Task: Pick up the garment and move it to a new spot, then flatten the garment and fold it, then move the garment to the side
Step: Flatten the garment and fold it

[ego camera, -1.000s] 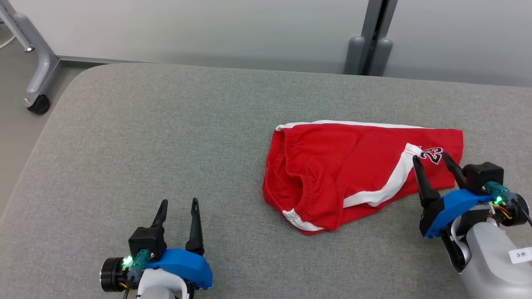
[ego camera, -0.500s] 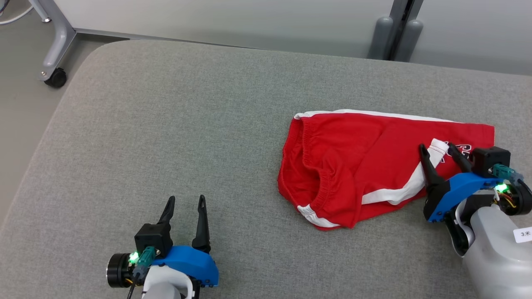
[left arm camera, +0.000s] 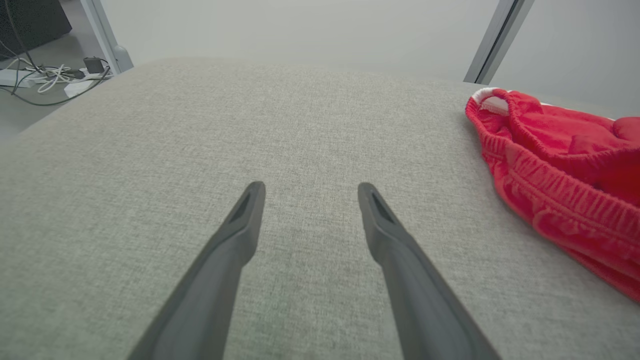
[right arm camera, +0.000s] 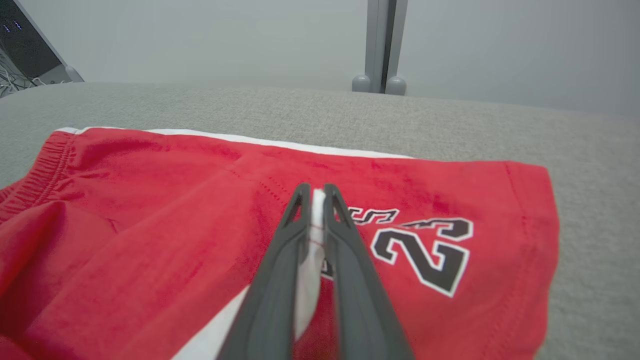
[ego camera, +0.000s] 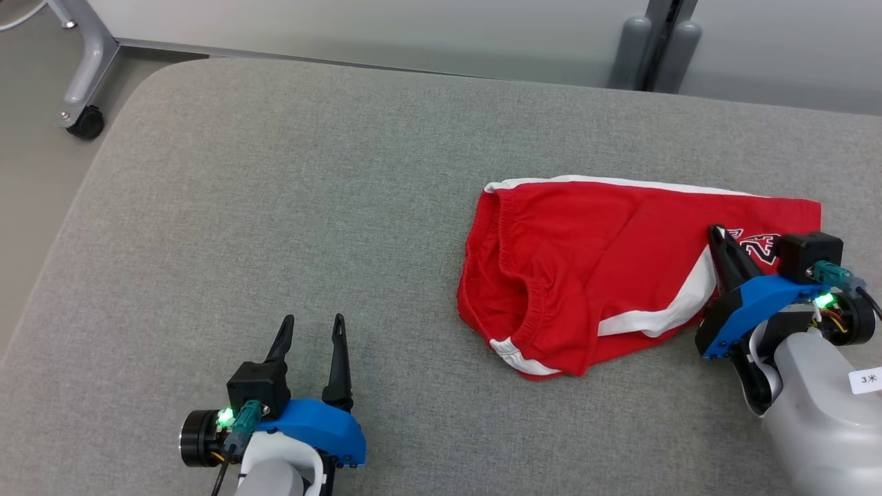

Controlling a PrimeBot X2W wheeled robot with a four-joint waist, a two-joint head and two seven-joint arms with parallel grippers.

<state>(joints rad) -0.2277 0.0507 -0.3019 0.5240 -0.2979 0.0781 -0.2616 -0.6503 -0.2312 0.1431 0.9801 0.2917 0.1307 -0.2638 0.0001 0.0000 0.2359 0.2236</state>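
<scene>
The garment [ego camera: 586, 262] is a pair of red shorts with white side stripes and a black "23", lying crumpled on the right half of the grey padded table [ego camera: 275, 207]. My right gripper [ego camera: 719, 232] is at its right end, shut on a raised fold of the white stripe beside the number. In the right wrist view the two fingers [right arm camera: 316, 192] pinch white cloth of the garment [right arm camera: 150, 210] between them. My left gripper [ego camera: 313, 321] rests open on bare table near the front left, well clear of the garment [left arm camera: 560, 165]; its fingers [left arm camera: 310, 187] hold nothing.
A wheeled metal frame leg [ego camera: 86, 124] stands on the floor past the table's far left corner. A grey post [ego camera: 651, 41] rises behind the far edge. Cables [left arm camera: 50, 80] lie on the floor at the left. Bare table stretches left of the garment.
My right gripper has closed from wide open onto the white stripe fold by the number. The head camera has shifted. The left gripper has stayed open in place.
</scene>
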